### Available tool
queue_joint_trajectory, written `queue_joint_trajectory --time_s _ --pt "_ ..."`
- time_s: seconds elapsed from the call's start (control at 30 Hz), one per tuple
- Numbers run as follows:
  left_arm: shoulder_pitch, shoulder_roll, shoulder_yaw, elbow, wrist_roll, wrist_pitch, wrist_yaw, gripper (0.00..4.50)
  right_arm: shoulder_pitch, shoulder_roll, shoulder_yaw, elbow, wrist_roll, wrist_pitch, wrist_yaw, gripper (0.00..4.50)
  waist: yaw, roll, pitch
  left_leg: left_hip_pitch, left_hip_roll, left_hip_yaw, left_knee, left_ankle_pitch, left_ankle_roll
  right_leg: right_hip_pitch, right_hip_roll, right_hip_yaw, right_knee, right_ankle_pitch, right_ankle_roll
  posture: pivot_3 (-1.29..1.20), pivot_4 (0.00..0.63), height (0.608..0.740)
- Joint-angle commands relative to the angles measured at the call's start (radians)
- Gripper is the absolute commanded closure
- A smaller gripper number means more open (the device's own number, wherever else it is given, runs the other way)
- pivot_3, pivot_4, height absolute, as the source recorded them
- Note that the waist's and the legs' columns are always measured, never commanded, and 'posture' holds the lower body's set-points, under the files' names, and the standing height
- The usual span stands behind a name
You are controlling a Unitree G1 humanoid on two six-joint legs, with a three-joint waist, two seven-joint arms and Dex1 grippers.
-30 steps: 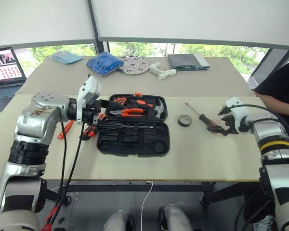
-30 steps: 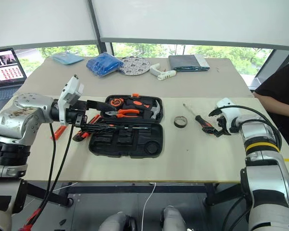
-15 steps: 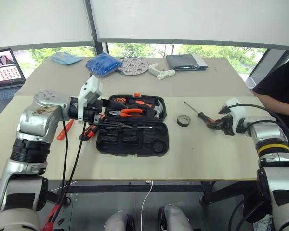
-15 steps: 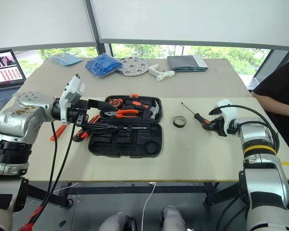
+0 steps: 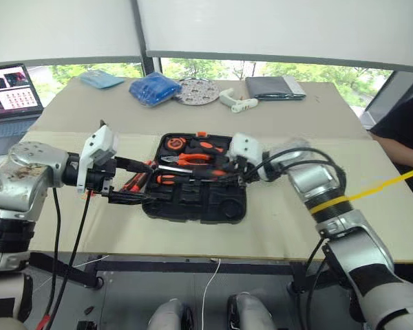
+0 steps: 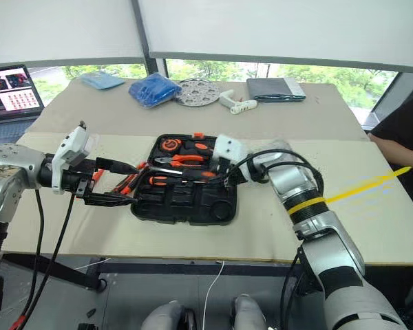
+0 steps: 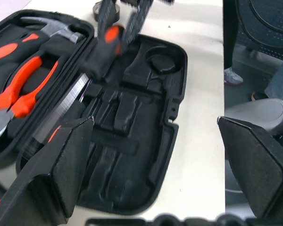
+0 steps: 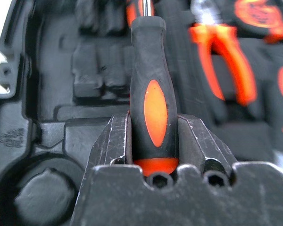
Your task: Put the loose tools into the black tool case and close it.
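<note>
The black tool case (image 5: 228, 206) lies open in the middle of the table, with orange pliers (image 5: 193, 159) in its far half. My right gripper (image 5: 239, 177) hangs over the case, shut on a screwdriver (image 8: 150, 94) with a black-and-orange handle that points across the moulded slots. In the left wrist view that screwdriver (image 7: 104, 52) shows above the near half. My left gripper (image 5: 148, 183) is open at the case's left edge with nothing between its fingers. More orange-and-black loose tools (image 6: 127, 180) lie on the table there, partly hidden by it.
At the table's far side are a laptop (image 5: 14, 86), a blue bag (image 5: 155, 89), a round plate (image 5: 198, 91), a white tool (image 5: 235, 103) and a dark grey pouch (image 5: 274, 87). A person (image 5: 406, 124) is at the right edge. A yellow strip (image 5: 392, 182) crosses the right.
My right gripper shut on the screwdriver at the table's right and carried it left over the open case. The left gripper drew a little left, off the case. The camera shifted slightly.
</note>
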Motion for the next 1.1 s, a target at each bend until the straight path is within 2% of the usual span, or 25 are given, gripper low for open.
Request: queue_joint_trajectory --time_s 0.03,0.27,0.47,0.67,0.73,0.9,0.97,1.0,1.1 --pt "-0.005 0.021 0.037 -0.032 -0.016 -0.014 0.011 0.00 -0.018 -0.024 0.005 0.015 -0.041 -0.065 -0.008 3.48 0.000 0.000 0.000 0.000 0.000 0.000 0.000 0.000 0.000 0.000 0.000 0.000 0.000 0.000 0.000 0.00 0.150 0.718" --pt "-0.020 0.011 0.026 -0.022 -0.012 -0.021 0.030 0.00 0.009 -0.053 0.018 -0.003 -0.070 -0.056 0.021 3.48 -0.010 0.000 0.000 0.002 0.001 0.000 0.000 0.000 0.000 0.000 0.002 0.000 0.001 -0.002 0.002 0.00 0.150 0.718" --pt "-0.042 0.007 0.016 0.004 -0.003 -0.036 0.030 0.00 0.052 -0.097 0.010 -0.095 -0.053 -0.028 0.065 3.48 -0.009 0.000 0.000 0.002 0.001 0.000 0.000 0.000 0.000 0.000 0.002 0.000 0.002 -0.004 0.004 0.00 0.150 0.718" --pt "-0.069 -0.012 -0.002 0.029 0.008 -0.052 0.036 0.00 0.065 -0.091 0.006 -0.117 -0.054 0.018 0.051 3.48 -0.009 0.000 0.000 0.002 0.001 0.000 0.000 0.000 0.000 0.000 0.002 0.001 0.002 -0.004 0.004 0.00 0.150 0.718" --pt "-0.071 -0.016 -0.003 0.029 0.010 -0.053 0.035 0.00 0.063 -0.075 -0.011 -0.125 -0.032 0.064 0.044 2.45 -0.009 0.000 0.000 0.002 0.001 0.000 0.000 0.000 0.000 0.000 0.002 0.001 0.002 -0.004 0.004 0.00 0.150 0.718" --pt "-0.069 -0.020 -0.004 0.037 0.014 -0.059 0.031 0.00 0.041 -0.019 -0.086 -0.176 0.052 0.215 0.031 0.81 -0.011 0.000 0.000 0.002 0.002 0.000 0.000 0.000 0.000 0.000 0.003 0.001 0.002 -0.004 0.004 0.00 0.150 0.718" --pt "-0.069 -0.022 -0.005 0.040 0.016 -0.061 0.032 0.00 0.035 -0.005 -0.097 -0.181 0.067 0.245 0.017 0.81 -0.014 0.000 0.000 0.002 0.002 0.000 0.000 0.000 0.000 0.000 0.003 0.001 0.002 -0.003 0.002 0.00 0.150 0.718" --pt "-0.069 -0.023 -0.005 0.041 0.016 -0.062 0.032 0.00 0.035 -0.002 -0.097 -0.182 0.069 0.250 0.012 0.96 -0.013 0.000 0.000 0.002 0.002 0.000 0.000 0.000 0.000 0.000 0.003 0.000 0.002 -0.002 0.001 0.00 0.150 0.718" --pt "-0.072 -0.027 -0.008 0.043 0.017 -0.062 0.035 0.00 0.039 0.015 -0.089 -0.170 0.076 0.252 -0.012 1.86 -0.011 0.000 0.000 0.002 0.001 0.000 0.000 0.000 0.000 0.000 0.003 0.000 0.002 -0.002 0.001 0.00 0.150 0.718"
